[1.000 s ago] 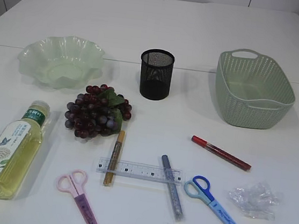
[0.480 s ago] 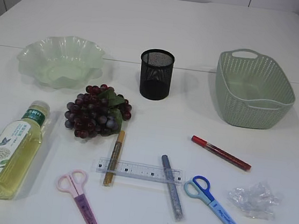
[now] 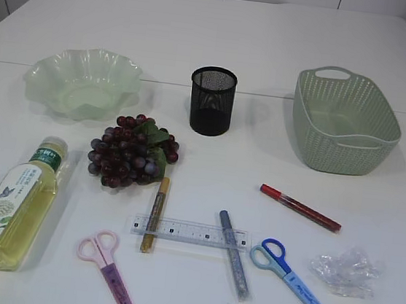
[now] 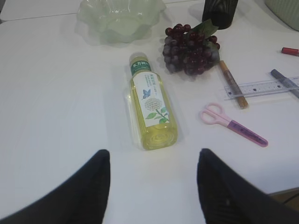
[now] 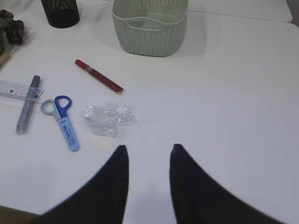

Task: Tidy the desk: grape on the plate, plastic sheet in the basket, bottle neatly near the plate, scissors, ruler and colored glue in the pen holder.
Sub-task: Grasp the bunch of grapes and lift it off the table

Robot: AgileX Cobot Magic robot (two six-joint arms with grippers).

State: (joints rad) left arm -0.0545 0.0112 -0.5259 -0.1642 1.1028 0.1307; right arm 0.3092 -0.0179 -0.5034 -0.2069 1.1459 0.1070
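Comparing this moment with the second before, we find nothing has shifted: every item lies where it did, so no step is begun. Our left gripper (image 4: 152, 179) stands wide open and empty, short of the lying bottle (image 4: 150, 105); our right gripper (image 5: 147, 179) is parted and empty, just short of the plastic sheet (image 5: 109, 117). Taking the pen holder (image 3: 212, 100) as landmark, the grape bunch (image 3: 132, 151) lies just left-front, the plate (image 3: 83, 82) left, the basket (image 3: 344, 121) right, and the ruler (image 3: 189, 232), scissors and glue pens in front.
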